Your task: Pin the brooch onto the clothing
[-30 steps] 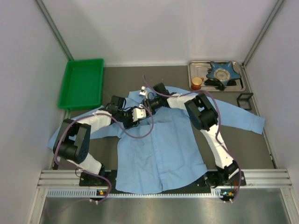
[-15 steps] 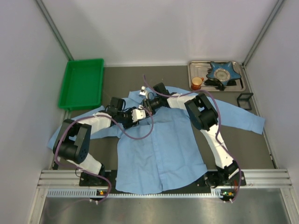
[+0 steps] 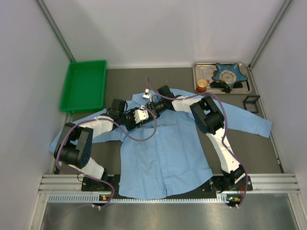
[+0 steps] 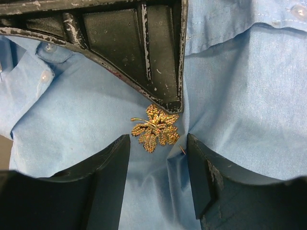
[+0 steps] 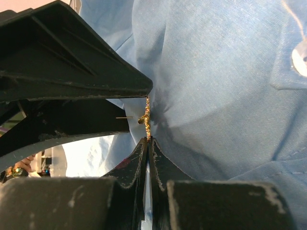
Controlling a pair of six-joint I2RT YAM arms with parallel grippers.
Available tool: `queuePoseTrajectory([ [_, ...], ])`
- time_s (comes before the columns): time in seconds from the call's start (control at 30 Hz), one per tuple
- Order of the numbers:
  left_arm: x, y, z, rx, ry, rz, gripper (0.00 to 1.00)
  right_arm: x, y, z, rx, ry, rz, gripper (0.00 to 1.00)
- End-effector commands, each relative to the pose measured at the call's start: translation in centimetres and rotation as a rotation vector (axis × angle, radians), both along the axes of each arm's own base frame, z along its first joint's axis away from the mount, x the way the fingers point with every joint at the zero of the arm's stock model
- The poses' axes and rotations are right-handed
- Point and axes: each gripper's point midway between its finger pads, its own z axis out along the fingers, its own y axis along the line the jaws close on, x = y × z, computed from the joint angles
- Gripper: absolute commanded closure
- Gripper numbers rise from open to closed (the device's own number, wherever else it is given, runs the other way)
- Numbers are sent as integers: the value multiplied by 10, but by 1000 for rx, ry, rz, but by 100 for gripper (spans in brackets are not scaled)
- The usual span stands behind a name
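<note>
Right hand (image 5: 147,140) is shown closed tight on the brooch (image 4: 154,128), which is held against the upper front of the clothing (image 4: 249,96). Left hand (image 4: 158,152) is seen with fingers (image 4: 108,182) apart, flanking the brooch without touching it. From the right wrist only its thin edge is shown; overhead, it is hidden between the hands.

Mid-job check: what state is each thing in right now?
Brooch: pinched at its edge, against the shirt; pinned or not, cannot tell.
Shirt: spread out flat, puckered at the brooch.
Left end effector: open, fingers either side of the brooch.
Right end effector: shut on the brooch.
</note>
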Motion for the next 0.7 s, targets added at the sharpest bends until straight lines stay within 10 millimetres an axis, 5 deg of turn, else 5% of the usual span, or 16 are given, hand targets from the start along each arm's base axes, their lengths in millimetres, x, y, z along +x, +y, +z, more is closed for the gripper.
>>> queuePoseTrajectory([
  [0.0, 11, -1, 17, -39, -38, 5, 44, -4, 7, 44, 100, -122, 62, 100],
  [0.37, 4, -7, 23, -120, 56, -61, 50, -9, 8, 59, 152, -195, 112, 100],
  [0.67, -3, -8, 23, -148, 116, -91, 65, -16, 9, 68, 192, -248, 152, 100],
])
